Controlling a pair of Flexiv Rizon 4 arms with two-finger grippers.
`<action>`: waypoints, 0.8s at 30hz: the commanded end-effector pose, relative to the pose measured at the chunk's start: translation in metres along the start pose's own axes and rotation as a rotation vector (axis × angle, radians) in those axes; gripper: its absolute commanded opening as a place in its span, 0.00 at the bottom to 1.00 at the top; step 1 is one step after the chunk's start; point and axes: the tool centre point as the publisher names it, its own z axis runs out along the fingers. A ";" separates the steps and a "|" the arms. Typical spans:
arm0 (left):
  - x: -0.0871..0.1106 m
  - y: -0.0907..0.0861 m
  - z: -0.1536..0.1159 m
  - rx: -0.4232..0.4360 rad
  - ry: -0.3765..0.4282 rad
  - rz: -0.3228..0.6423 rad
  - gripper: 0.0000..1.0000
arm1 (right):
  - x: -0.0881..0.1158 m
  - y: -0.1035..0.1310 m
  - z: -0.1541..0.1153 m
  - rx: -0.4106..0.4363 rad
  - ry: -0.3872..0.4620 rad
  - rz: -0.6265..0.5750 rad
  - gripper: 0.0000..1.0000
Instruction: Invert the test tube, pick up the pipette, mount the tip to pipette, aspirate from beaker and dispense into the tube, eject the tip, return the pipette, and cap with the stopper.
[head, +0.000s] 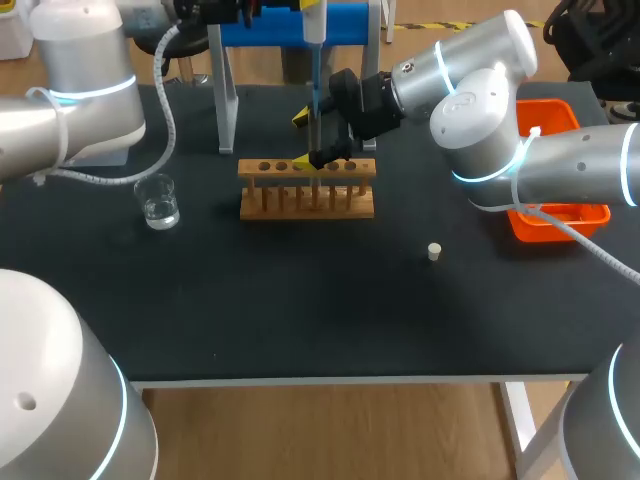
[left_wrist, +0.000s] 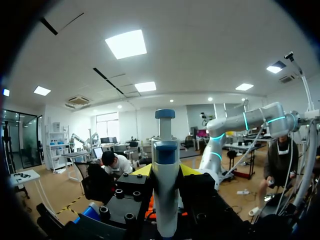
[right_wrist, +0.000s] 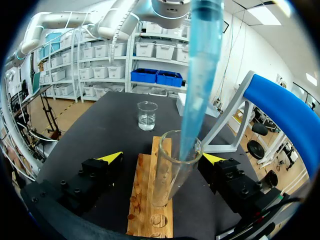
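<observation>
My left gripper (left_wrist: 166, 171) is shut on the white pipette (left_wrist: 165, 200), whose blue plunger end points up. In the head view the pipette (head: 313, 22) hangs above the wooden rack (head: 307, 203), its long blue tip (head: 315, 95) pointing down. In the right wrist view that tip (right_wrist: 197, 85) reaches into the mouth of the clear test tube (right_wrist: 170, 170), which stands upright in the rack (right_wrist: 150, 195). My right gripper (right_wrist: 162, 157) is open, with one finger on each side of the tube and neither touching it. It shows over the rack as the right gripper (head: 333, 130). The beaker (head: 158, 202) holds clear liquid. The white stopper (head: 434, 252) lies to the rack's right.
Behind the rack stands the pipette stand (head: 228, 100), with white legs and a blue top. An orange bin (head: 560, 222) sits at the table's right edge under my right arm. The beaker (right_wrist: 147, 115) is beyond the rack's far end in the right wrist view.
</observation>
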 end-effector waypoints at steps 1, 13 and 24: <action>0.003 0.000 -0.001 -0.003 -0.007 -0.001 0.00 | -0.001 0.000 -0.001 0.002 0.005 0.001 1.00; 0.002 0.005 -0.003 -0.004 -0.011 0.008 0.00 | -0.001 0.000 -0.001 0.002 0.005 0.001 1.00; 0.003 0.010 -0.002 -0.008 0.000 0.020 0.00 | -0.001 0.000 -0.001 0.002 0.005 0.001 1.00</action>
